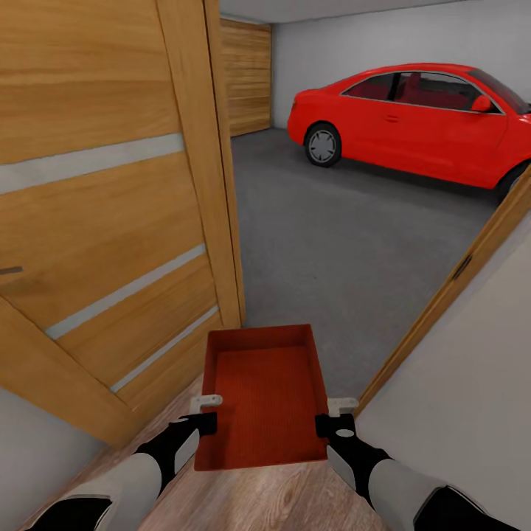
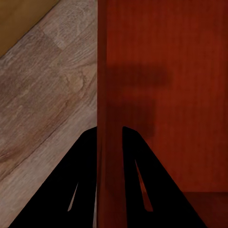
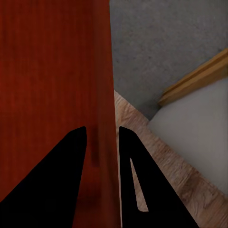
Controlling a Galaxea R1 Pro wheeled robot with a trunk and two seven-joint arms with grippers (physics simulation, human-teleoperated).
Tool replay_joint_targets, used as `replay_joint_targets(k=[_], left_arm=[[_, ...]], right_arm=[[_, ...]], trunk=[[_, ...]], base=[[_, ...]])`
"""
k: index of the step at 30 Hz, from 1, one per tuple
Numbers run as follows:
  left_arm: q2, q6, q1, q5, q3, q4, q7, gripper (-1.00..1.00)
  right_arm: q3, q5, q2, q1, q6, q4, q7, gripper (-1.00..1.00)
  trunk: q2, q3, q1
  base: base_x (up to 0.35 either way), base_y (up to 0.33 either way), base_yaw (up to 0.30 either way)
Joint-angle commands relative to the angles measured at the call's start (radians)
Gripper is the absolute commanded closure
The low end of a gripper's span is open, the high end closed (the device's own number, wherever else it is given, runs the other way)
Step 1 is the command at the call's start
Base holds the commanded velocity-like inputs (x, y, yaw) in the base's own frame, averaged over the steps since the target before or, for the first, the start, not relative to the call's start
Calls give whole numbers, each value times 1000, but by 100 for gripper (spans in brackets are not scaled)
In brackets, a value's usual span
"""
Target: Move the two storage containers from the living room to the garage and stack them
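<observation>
At the garage doorway, my left pincer (image 1: 208, 414) and right pincer (image 1: 332, 417) each clamped a side wall of the orange-red storage container (image 1: 264, 402), held above wood-plank flooring (image 1: 280, 501), grey garage floor (image 1: 346, 251) ahead.

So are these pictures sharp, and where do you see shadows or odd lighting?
Head view: evenly lit and crisp, with a soft dark patch on the grey floor under the red car. Left wrist view: the left end effector is pure black silhouette, and a blocky shadow falls inside the container. Right wrist view: the right end effector is equally black, and the bin wall looks smeared up close.
</observation>
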Motion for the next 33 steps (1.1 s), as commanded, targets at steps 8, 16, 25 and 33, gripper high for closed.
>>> replay_joint_targets(k=[8,16,25,33], left_arm=[[7,7,1,-2,-33,0,11,100],[7,7,1,-2,-33,0,10,100],[7,13,1,-2,-33,0,9,100],[7,11,1,-2,-33,0,9,100]], right_arm=[[-44,1,-4,-2,-6,0,-5,100],[-44,1,-4,-2,-6,0,-5,100],[-43,1,-4,-2,-6,-1,-5,100],[-44,1,-4,-2,-8,0,-5,100]], trunk=[[-1,-1,0],[-1,-1,0],[-1,-1,0],[-1,-1,0]], base=[[0,0,-93],[0,0,-105],[142,205,-3],[185,274,-20]])
